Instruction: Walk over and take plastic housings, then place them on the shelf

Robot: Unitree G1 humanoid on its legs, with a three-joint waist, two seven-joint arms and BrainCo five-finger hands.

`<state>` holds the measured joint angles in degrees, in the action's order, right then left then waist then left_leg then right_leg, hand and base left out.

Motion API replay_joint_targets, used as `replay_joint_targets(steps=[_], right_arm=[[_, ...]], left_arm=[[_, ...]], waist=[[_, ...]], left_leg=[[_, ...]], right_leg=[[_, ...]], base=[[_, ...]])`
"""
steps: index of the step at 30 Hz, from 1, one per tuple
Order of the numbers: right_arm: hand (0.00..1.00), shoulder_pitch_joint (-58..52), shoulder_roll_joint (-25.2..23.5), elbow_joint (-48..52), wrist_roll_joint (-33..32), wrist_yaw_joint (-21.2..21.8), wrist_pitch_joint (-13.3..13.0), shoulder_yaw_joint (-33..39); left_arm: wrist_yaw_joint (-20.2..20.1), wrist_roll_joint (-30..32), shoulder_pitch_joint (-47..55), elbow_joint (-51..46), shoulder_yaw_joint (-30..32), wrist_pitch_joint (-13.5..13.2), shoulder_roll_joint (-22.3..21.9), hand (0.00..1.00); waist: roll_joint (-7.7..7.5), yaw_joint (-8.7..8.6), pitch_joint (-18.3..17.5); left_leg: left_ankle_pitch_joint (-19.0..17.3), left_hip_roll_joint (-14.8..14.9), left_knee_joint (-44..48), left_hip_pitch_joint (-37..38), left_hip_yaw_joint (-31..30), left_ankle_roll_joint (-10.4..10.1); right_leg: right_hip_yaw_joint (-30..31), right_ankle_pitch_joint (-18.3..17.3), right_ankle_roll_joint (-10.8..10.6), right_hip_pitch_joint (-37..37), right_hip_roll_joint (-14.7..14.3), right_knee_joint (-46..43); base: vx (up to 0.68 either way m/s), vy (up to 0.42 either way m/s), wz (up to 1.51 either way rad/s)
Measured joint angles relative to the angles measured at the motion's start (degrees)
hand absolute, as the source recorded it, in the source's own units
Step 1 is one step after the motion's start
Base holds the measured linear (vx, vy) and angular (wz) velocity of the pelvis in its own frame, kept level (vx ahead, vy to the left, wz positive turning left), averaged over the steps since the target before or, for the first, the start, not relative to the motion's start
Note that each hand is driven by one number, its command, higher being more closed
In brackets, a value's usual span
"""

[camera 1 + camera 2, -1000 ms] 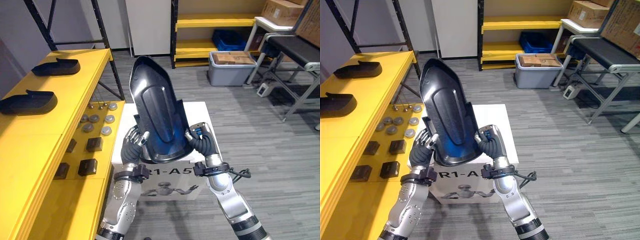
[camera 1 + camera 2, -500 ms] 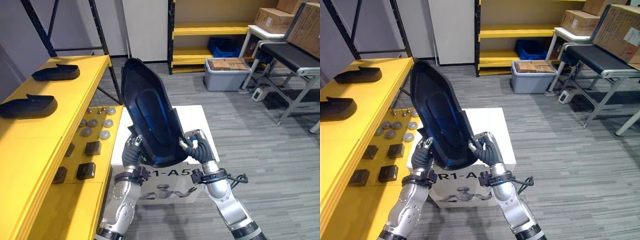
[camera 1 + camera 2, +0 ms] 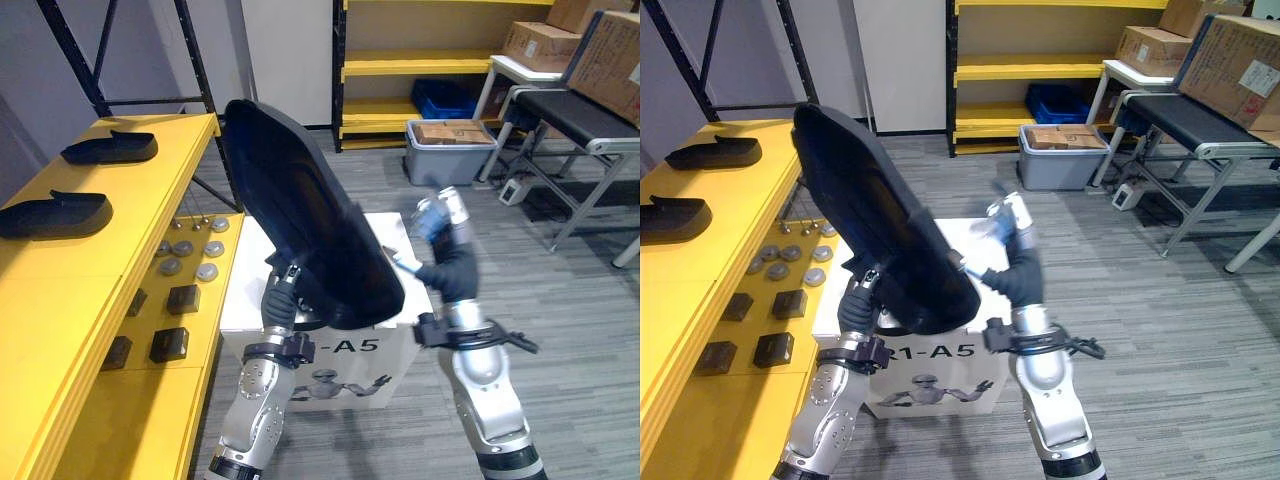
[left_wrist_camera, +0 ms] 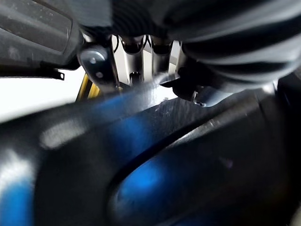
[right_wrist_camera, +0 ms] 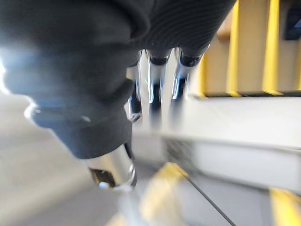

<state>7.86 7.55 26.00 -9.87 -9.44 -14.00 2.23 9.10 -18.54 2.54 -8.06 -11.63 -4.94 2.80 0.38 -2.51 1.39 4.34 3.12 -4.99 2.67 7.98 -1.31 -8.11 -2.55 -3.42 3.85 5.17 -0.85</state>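
A large black plastic housing [image 3: 300, 225] hangs tilted over the white box, its upper end leaning toward the yellow shelf [image 3: 60, 300]. My left hand [image 3: 283, 302] grips its lower edge from below, fingers curled on the rim. Up close in the left wrist view, the housing [image 4: 164, 179] is glossy, with the fingers [image 4: 136, 61] pressed to it. My right hand [image 3: 1008, 238] is raised to the right of the housing, clear of it, with its fingers [image 5: 155, 80] straight and empty. Two more black housings [image 3: 108, 147] [image 3: 55, 211] lie on the shelf's top.
A white box [image 3: 250, 290] stands under the housing. Small black blocks [image 3: 183, 297] and silver discs [image 3: 185, 247] lie on the shelf's lower level. A grey bin [image 3: 450, 145], yellow racking [image 3: 420, 65] and a table with cardboard boxes [image 3: 600, 60] stand behind and right.
My right hand has let go of the housing, straightened its fingers and lifted away to the right. The housing has tipped leftward in my left hand alone. The camera has shifted a little.
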Motion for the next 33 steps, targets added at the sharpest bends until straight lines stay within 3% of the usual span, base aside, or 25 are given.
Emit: replay_joint_targets(steps=[3,8,15,22,28,31,33], right_arm=[[0.00,-0.3,1.0,1.0,-1.6,-1.7,-2.2,11.1],[0.00,-7.9,1.5,-6.8,-1.8,-3.0,-2.6,22.7],[0.00,-18.7,-0.9,-28.7,-0.8,-3.3,3.0,28.6],[0.00,-23.5,-4.8,-45.6,0.0,0.3,6.1,24.4],[0.00,-24.5,-8.7,-62.6,0.1,6.4,9.5,17.4],[0.00,-24.3,-9.7,-65.2,1.0,7.7,9.9,14.9],[0.00,-24.0,-9.8,-65.9,1.2,7.8,10.2,12.0]], left_arm=[[0.7,3.4,2.8,0.0,4.7,0.0,-0.2,1.00],[0.8,8.6,5.8,-2.4,10.2,0.0,-0.7,1.00],[0.2,9.9,12.4,-5.3,13.8,-0.1,-2.7,1.00],[-0.7,9.8,17.2,-7.8,14.6,-0.3,-4.5,1.00],[-2.0,9.7,18.6,-8.8,14.6,-0.3,-5.4,1.00],[-2.3,9.7,18.5,-8.8,14.3,-0.3,-5.7,1.00],[-2.3,9.7,18.2,-9.5,13.8,-0.3,-6.0,1.00]], waist=[[-0.02,-0.04,0.0],[-0.08,-0.15,0.1],[0.06,-0.25,0.3],[0.04,0.68,0.6],[-0.11,2.21,1.0],[-0.47,3.21,1.8],[-1.42,3.70,3.0]], left_leg=[[0.0,0.0,0.0,0.0,0.0,0.0],[-0.1,0.0,0.0,-0.5,-0.1,-0.1],[-0.2,0.1,0.0,-1.0,0.0,-0.2],[-1.0,0.5,0.0,0.6,0.1,-0.5],[-1.3,0.7,-0.2,0.9,-0.2,-0.9],[-1.1,0.1,0.4,0.5,-2.2,-0.6],[-1.4,-1.6,3.3,-2.4,-7.4,-0.4]], right_leg=[[0.0,0.0,0.0,0.0,0.0,0.1],[-0.1,0.0,0.0,-0.2,0.0,0.2],[-0.2,0.0,0.0,-0.6,0.0,0.3],[-0.2,-0.2,-0.3,0.9,0.1,0.2],[-0.7,-1.1,-0.6,1.7,0.2,-0.7],[-3.3,-2.8,-0.8,1.6,1.1,-3.2],[-8.7,-5.5,-1.2,1.5,3.0,-6.9]], base=[[0.00,0.000,0.00],[0.00,0.000,0.00],[0.00,0.000,0.00],[0.00,0.000,0.00],[-0.03,-0.003,0.05],[0.02,-0.015,0.40],[0.02,-0.041,1.19]])
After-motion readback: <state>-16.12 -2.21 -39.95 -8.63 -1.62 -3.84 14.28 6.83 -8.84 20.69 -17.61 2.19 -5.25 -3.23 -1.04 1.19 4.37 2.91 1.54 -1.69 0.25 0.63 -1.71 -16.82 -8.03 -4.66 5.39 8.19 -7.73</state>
